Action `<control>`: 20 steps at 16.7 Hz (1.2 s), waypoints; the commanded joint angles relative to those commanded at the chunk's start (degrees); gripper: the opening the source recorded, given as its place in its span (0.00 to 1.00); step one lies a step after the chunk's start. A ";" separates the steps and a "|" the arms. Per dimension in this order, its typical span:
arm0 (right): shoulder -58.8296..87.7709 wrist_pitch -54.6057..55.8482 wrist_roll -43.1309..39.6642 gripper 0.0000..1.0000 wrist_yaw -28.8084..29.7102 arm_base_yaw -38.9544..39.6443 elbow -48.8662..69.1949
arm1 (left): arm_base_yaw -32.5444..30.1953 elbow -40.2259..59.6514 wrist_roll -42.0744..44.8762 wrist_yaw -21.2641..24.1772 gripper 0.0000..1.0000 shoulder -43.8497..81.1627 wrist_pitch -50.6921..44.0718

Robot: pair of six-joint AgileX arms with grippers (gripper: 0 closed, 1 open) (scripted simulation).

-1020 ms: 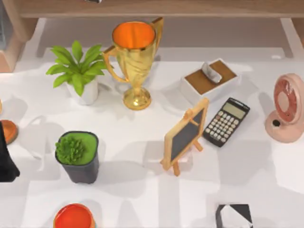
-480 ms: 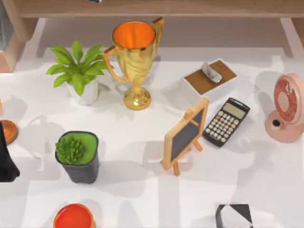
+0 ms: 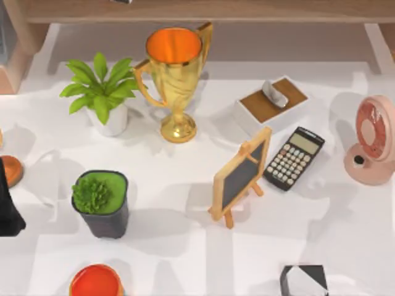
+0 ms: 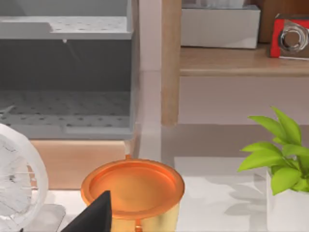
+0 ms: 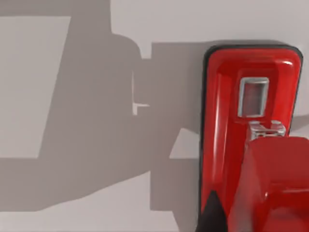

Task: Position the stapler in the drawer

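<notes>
Shadows shifted slightly; right claw hovers over red stapler (image 5: 251, 135).

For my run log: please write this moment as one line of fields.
stage: approach | right gripper: above red stapler lying on table | left gripper: near orange cup | stapler: not gripped, not in drawer

office desk | calculator (image 3: 294, 158) | trophy (image 3: 173, 80) | potted plant (image 3: 102, 92)

Cut off at the edges

Red stapler (image 5: 251, 140) clipped at the right wrist view's edge, dark fingertip (image 5: 212, 217) overlapping its base; orange cup (image 3: 95, 282) cropped at 7 o'clock of the top view, black-and-white box (image 3: 303, 279) cropped at 5 o'clock.
</notes>
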 joint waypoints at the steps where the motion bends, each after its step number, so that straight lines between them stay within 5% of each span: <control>1: 0.00 0.00 0.00 0.68 0.00 0.00 0.00 | 0.00 0.00 0.00 0.00 1.00 0.00 0.00; 6: 0.00 0.00 0.00 1.00 0.00 0.00 0.00 | 0.00 0.00 0.00 0.00 1.00 0.00 0.00; 20: -6.98 2.13 -3.93 1.00 -1.89 -1.03 -5.27 | 0.00 0.00 0.00 0.00 1.00 0.00 0.00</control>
